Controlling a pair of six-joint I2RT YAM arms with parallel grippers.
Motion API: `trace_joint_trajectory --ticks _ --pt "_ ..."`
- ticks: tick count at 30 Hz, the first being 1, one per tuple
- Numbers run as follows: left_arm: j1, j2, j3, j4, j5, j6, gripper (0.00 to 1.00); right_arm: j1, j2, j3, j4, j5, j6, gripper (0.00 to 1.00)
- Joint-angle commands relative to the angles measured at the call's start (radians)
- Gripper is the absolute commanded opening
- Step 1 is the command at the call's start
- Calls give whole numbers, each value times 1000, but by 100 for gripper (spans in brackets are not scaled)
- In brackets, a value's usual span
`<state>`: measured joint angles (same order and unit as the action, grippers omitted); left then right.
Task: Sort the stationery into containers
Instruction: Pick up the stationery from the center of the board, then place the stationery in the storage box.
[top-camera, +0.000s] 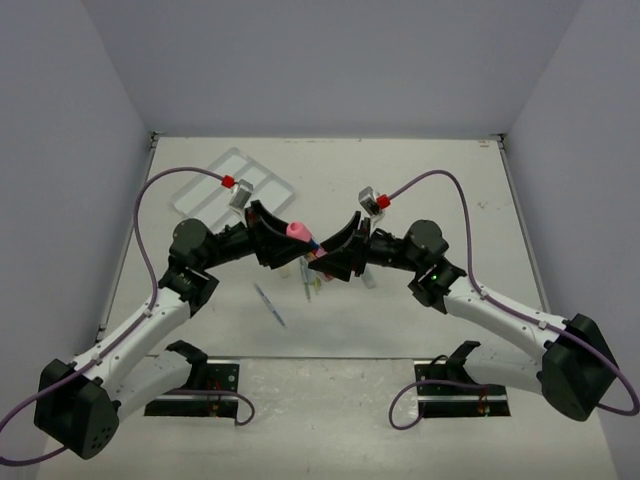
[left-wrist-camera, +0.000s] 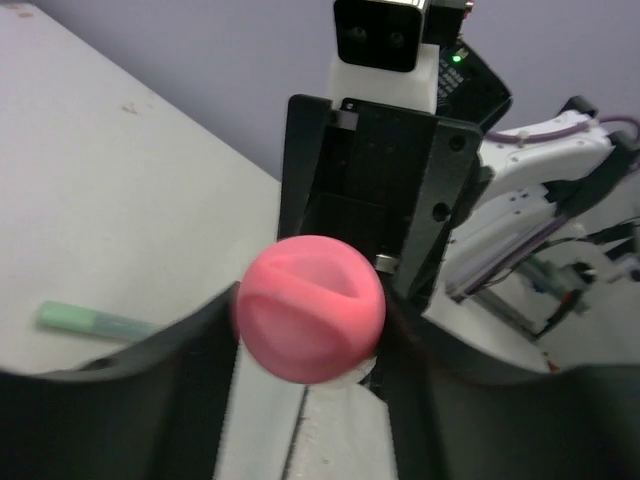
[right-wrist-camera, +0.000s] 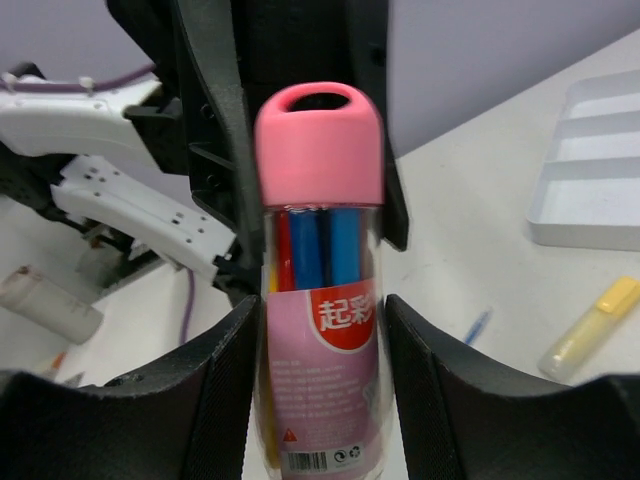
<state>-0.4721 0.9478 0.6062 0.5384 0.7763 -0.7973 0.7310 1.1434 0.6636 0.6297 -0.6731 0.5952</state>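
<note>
R jaws clamp clear cyl. tube (right-wrist-camera: 320, 330); L jaws pinch its rounded glossy pink cap (left-wrist-camera: 310, 308).

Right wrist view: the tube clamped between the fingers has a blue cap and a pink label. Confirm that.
Wrong on the cap. In the right wrist view the tube clamped in the right gripper has a pink cap, not a blue one; its label is pink, as stated.
</note>
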Motion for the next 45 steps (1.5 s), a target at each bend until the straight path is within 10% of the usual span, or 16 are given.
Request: trace_joint_trajectory --ticks 1,3,7,12,19,24,37,45 --pt "-28 55 55 77 10 -13 19 -2 10 34 143 -54 22 0" --pt "-28 72 93 8 -56 17 0 -5 9 24 140 -41 11 9" --pt "-26 129 292 -491 -413 219 0 -36 -45 -12 -95 166 -40 98" --pt "5 356 664 -903 -1224 431 0 -36 -110 -7 -480 727 -90 99" --pt "168 673 861 -520 -1454 1166 0 -36 -170 48 -627 771 -72 99" --pt "233 927 944 -398 -1480 1504 0 -36 -205 31 -627 719 -51 99" --pt "282 1245 1026 -397 -1331 1319 10 -36 -138 69 -657 677 -80 99" --pt "282 1231 1066 -502 -1300 1197 90 -78 45 210 -864 728 -144 98"
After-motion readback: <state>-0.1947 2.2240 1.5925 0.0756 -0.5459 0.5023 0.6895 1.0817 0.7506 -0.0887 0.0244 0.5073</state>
